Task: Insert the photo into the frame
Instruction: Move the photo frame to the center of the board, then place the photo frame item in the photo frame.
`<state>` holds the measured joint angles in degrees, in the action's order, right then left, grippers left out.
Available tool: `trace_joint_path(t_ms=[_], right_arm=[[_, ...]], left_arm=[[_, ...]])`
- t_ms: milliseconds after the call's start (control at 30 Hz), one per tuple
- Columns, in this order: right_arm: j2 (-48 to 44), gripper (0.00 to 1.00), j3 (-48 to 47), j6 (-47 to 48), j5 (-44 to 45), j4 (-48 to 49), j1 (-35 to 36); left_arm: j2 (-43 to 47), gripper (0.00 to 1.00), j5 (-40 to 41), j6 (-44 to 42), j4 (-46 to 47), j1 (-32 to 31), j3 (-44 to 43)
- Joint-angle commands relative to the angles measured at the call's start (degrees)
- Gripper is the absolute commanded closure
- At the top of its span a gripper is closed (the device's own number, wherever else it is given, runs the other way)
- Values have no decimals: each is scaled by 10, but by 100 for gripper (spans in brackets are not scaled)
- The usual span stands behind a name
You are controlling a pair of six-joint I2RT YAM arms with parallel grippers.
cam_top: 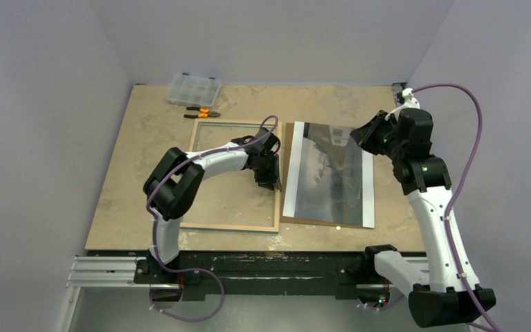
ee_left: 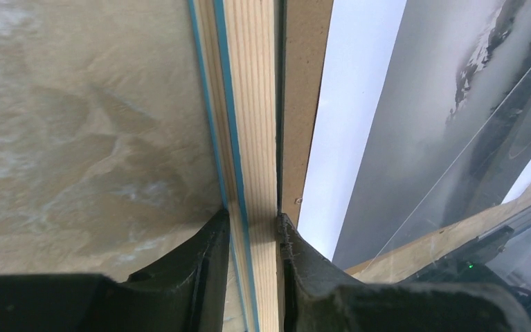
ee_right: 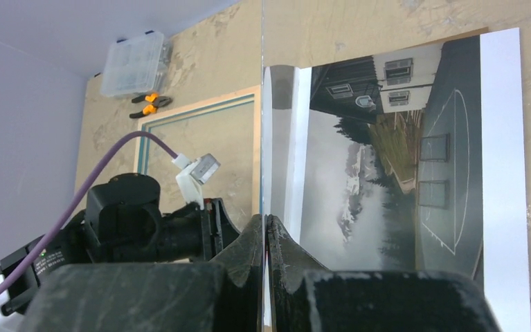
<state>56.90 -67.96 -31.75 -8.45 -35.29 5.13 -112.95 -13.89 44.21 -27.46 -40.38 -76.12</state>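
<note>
Stretched to centre, left fingers clamp the frame; bent in from right, right fingers pinch a pane over the photo.

The left arm and right arm pair white shells with bulky black joints. A purple cable trails along each, the left one's ending in a white plug. The left claw and right claw are matte black, worn pale toward 12 o'clock.

One frame, one photo, one cardboard board, one clear pane, one clear box
</note>
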Motion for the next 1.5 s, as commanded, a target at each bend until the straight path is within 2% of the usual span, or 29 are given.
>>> trace_joint_path(t_ms=[0, 233, 500, 667, 767, 833, 933, 1067, 1133, 1300, 1433, 1467], right_arm=[[-19, 100, -33, 11, 25, 11, -3], [-32, 100, -38, 12, 48, 5, -2], [-44, 100, -46, 17, 71, -10, -2], [-44, 100, -54, 21, 81, -18, -2], [-46, 100, -53, 24, 83, -21, -2], [-47, 100, -50, 25, 83, -21, -3], [-47, 100, -48, 25, 79, -20, -2], [-46, 100, -44, 20, 63, -13, -3], [-46, 100, -42, 20, 45, -3, -2], [-39, 100, -36, 14, -13, 20, -2], [-32, 100, -22, 1, -49, 40, -2], [-30, 100, -16, -2, -57, 46, -2]], left_arm=[[-23, 79, -22, 9, 12, -29, -46], [-57, 82, -47, 29, 20, -56, -89], [-92, 91, -79, 93, 62, -81, -128], [-113, 93, -104, 170, 128, -87, -135], [-125, 92, -116, 188, 155, -89, -147], [-126, 88, -115, 183, 148, -89, -151], [-108, 76, -109, 171, 152, -86, -130], [-49, 48, -116, 164, 212, -57, -59], [-7, 41, -119, 164, 250, -32, -9], [128, 36, -120, 150, 314, 52, 119], [240, 34, -105, 103, 278, 125, 186], [265, 34, -98, 92, 245, 145, 199]])
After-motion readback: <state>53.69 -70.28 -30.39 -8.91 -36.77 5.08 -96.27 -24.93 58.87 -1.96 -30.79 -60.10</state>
